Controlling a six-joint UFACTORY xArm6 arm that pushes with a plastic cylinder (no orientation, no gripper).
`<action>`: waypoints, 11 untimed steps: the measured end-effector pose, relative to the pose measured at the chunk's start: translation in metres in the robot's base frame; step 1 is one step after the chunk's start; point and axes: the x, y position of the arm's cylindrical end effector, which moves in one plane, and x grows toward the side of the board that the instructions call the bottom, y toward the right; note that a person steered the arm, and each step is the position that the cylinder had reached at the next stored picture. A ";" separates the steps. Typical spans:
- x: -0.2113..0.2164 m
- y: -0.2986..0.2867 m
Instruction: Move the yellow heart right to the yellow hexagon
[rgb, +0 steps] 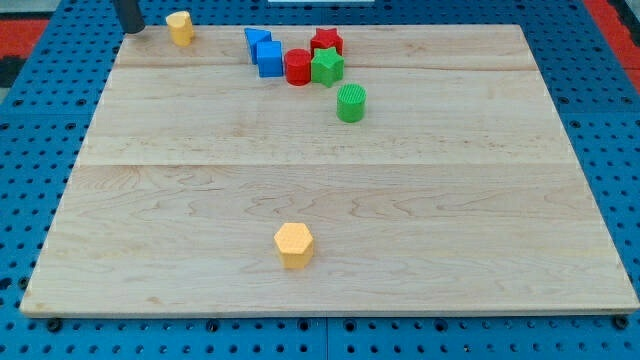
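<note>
You'll find my tip just left of the yellow heart at the counter's top-left corner; the yellow hexagon sits well apart near the bottom. There's no gripper to open or close.

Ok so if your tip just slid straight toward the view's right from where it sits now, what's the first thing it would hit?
Most likely the yellow heart. My tip sits just to its left at the board's top left corner, at about the same depth. The blue blocks lie further right.
</note>
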 end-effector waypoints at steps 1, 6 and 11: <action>0.000 0.045; 0.000 0.049; 0.008 0.231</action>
